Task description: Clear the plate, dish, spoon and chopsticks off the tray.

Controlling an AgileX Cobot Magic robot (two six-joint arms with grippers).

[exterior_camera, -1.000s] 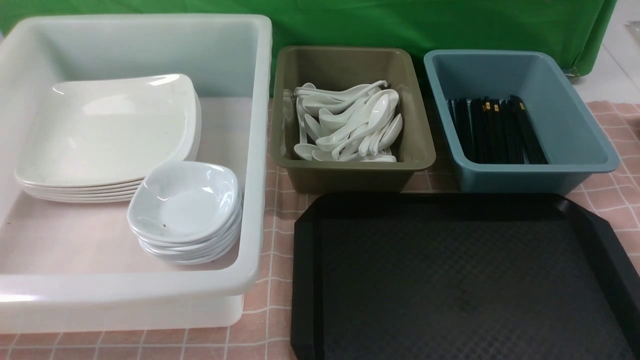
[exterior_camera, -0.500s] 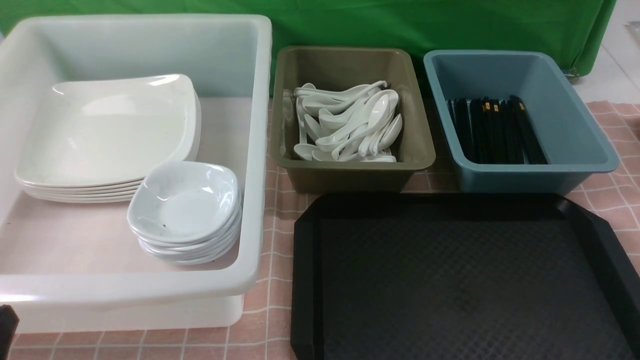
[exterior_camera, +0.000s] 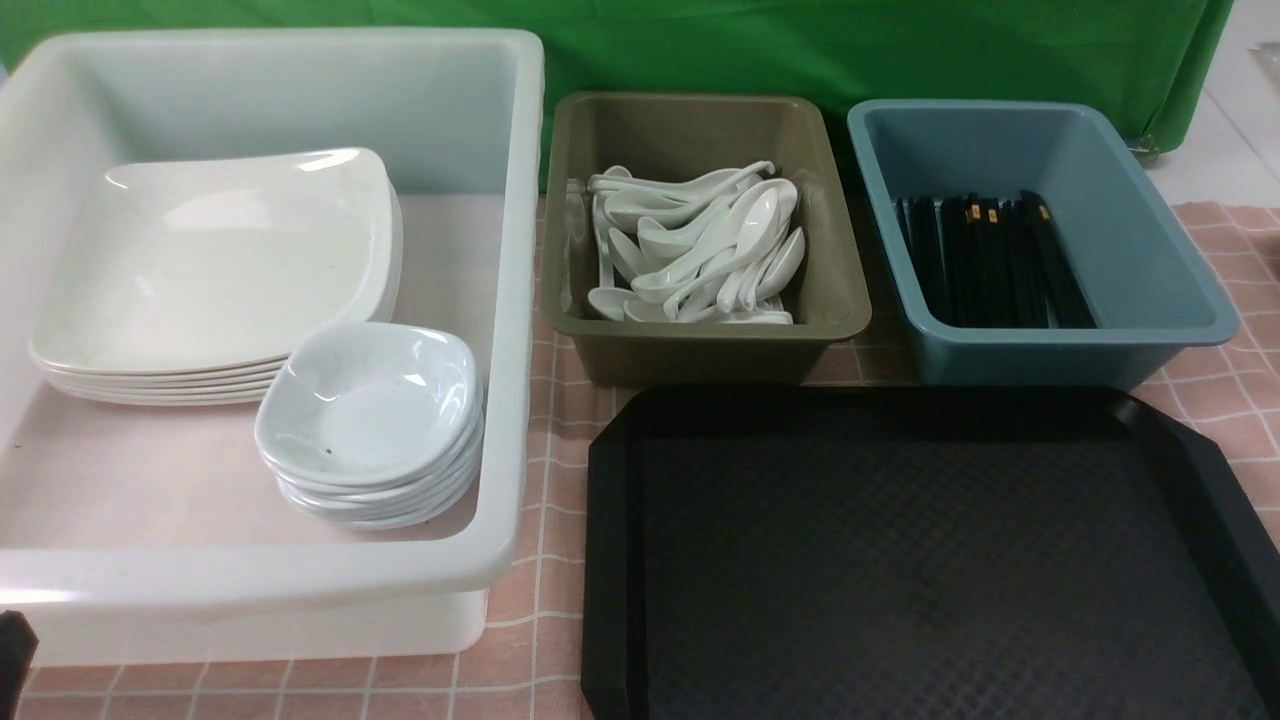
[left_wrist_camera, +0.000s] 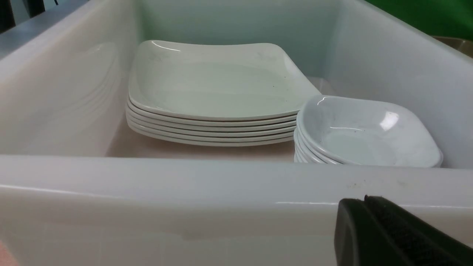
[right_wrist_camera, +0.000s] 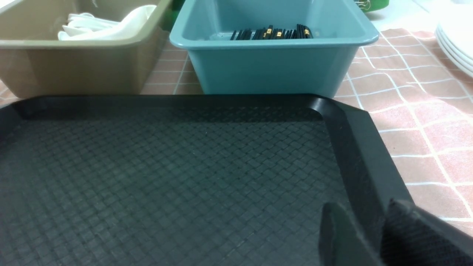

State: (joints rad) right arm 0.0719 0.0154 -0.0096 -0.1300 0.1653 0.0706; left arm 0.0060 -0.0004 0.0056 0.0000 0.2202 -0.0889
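Scanning leftward first, I found my left end effector [left_wrist_camera: 366,201] closed beside the white tub [exterior_camera: 500,400] holding plate [exterior_camera: 215,260] and dish [exterior_camera: 365,405]; spoon [exterior_camera: 700,245] in the olive tub [exterior_camera: 700,335], chopsticks [exterior_camera: 990,260] in the blue tub [exterior_camera: 1070,340]; right end effector [right_wrist_camera: 369,218] parted over the tray [exterior_camera: 920,560], gripping nothing.

- One black tray [exterior_camera: 930,560].
- Three tubs: one white [exterior_camera: 500,300], one olive [exterior_camera: 700,345], one blue [exterior_camera: 1060,350].
- Five plates [left_wrist_camera: 218,88] in one stack.
- About five dishes [exterior_camera: 365,405] in one stack.
- Spoons [exterior_camera: 700,250]: a tangled heap, too many to count.
- Chopsticks [exterior_camera: 995,265]: a dense bundle, number unclear.
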